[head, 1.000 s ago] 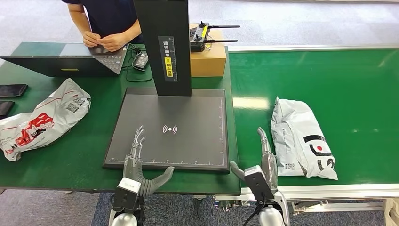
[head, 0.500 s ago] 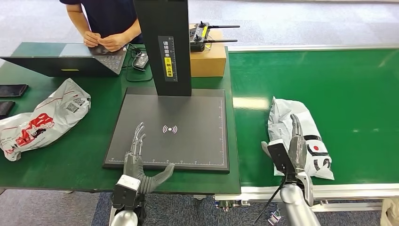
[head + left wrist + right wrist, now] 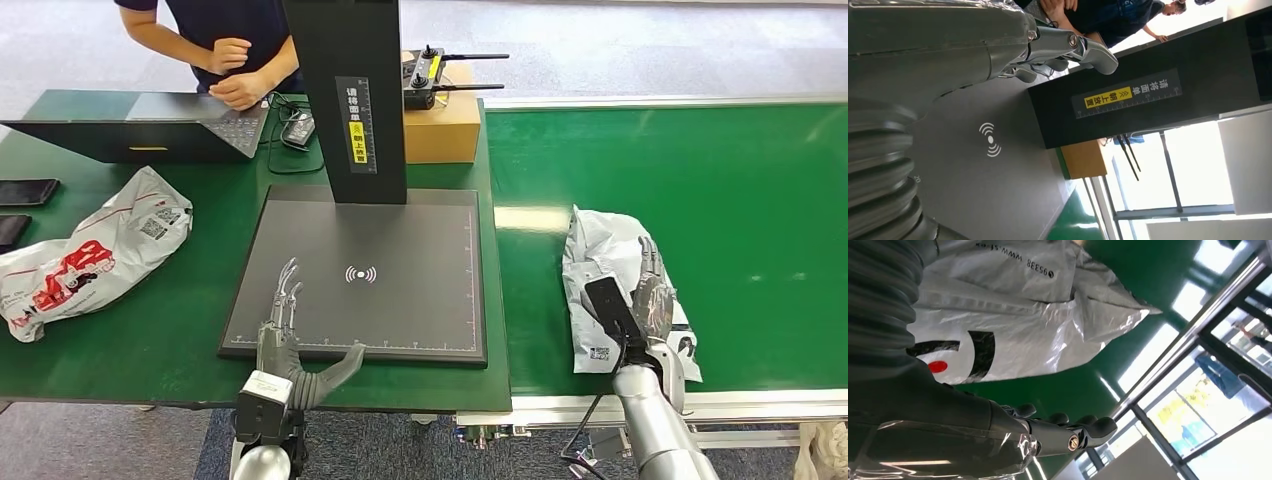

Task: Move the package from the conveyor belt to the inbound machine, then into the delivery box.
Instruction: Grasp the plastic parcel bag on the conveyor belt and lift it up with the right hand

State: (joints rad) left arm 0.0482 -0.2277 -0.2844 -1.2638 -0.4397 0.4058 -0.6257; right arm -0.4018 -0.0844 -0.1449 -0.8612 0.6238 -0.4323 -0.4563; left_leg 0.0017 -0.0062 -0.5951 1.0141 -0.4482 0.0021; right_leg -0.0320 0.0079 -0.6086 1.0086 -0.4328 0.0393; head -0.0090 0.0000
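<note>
Reaching farther out over the conveyor belt (image 3: pixel 740 180) than a second ago, the right hand (image 3: pixel 648 295) is now hovering above the white package (image 3: pixel 605 250), which is sitting slightly nearer the belt's left edge than before. Its fingers are extended in the air above the bag; they are not gripping it. The left hand (image 3: pixel 290 345) is hovering, almost unmoved, over the near edge of the inbound machine's dark scanning plate (image 3: pixel 400 300), fingers spread and holding nothing.

One package is lying on the belt, its long axis running near to far, its far end crumpled and its printed near end pointing toward the robot. A second red-and-white mail bag (image 3: pixel 90 250) is lying on the green tabletop (image 3: pixel 200 330) to the left, well apart from the plate.

Farther back, one black scanner column (image 3: pixel 350 90) is rising from the plate, with one cardboard box (image 3: pixel 440 125) beside it, one open laptop (image 3: pixel 150 125) and one person (image 3: pixel 225 40).
</note>
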